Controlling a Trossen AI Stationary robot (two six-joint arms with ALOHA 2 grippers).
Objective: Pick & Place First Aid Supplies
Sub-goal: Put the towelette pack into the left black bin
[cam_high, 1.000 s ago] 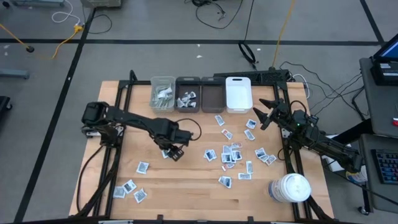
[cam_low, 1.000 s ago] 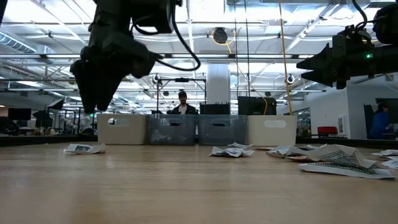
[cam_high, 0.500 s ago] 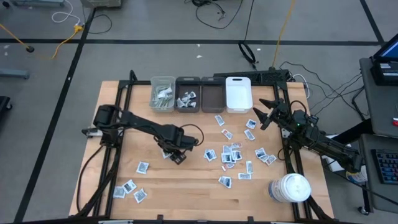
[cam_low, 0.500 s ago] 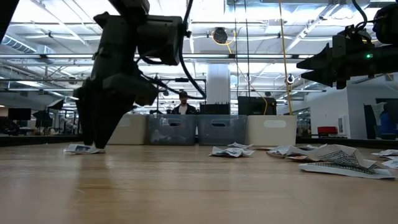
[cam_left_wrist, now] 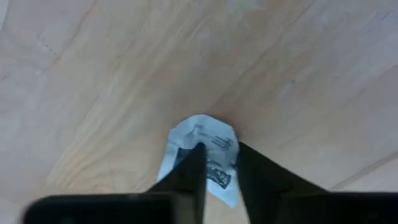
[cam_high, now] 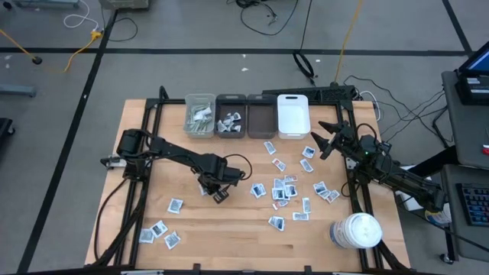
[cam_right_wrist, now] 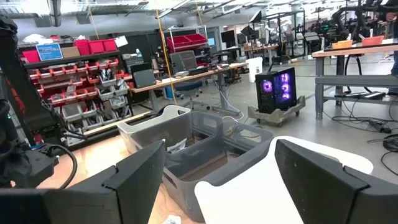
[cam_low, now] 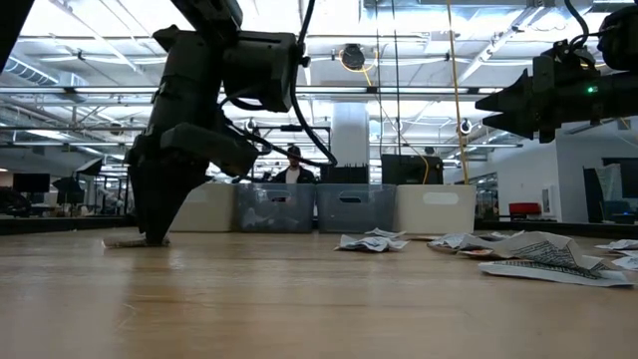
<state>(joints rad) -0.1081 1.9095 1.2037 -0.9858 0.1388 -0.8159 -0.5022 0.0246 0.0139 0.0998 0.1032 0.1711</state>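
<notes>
left gripper [cam_high: 216,192]: mine, down at the wooden table [cam_high: 229,237], left of centre, fingertips on the surface.
left fingers [cam_left_wrist: 186,180]: nearly together, pinching one white sachet [cam_left_wrist: 208,155] with dark print that lies flat on the wood; the sachet sits between my two tips and sticks out past them.
left gripper, low view [cam_low: 155,237]: tips reach the tabletop, sachet edge barely shows beside them.
right gripper [cam_high: 323,139]: mine too, held up in the air near the table's right back edge, beside the white bin [cam_high: 293,116].
right fingers [cam_right_wrist: 140,171]: spread wide, nothing between them.
loose sachets [cam_high: 281,189]: scattered cluster right of centre, between my two grippers; a few more [cam_high: 159,231] near the front left corner, one alone [cam_high: 175,205] left of my left gripper.
bins: four in a row at the back edge; clear bin [cam_high: 200,114] holds pale wrapped strips, dark grey bin [cam_high: 231,116] holds some sachets, next grey bin [cam_high: 260,118] contents cannot tell, white bin at the right end.
jar [cam_high: 356,231]: big white round one with lid, front right corner, well apart from both grippers.
person [cam_low: 292,165]: in the room behind the bins, low view only.
</notes>
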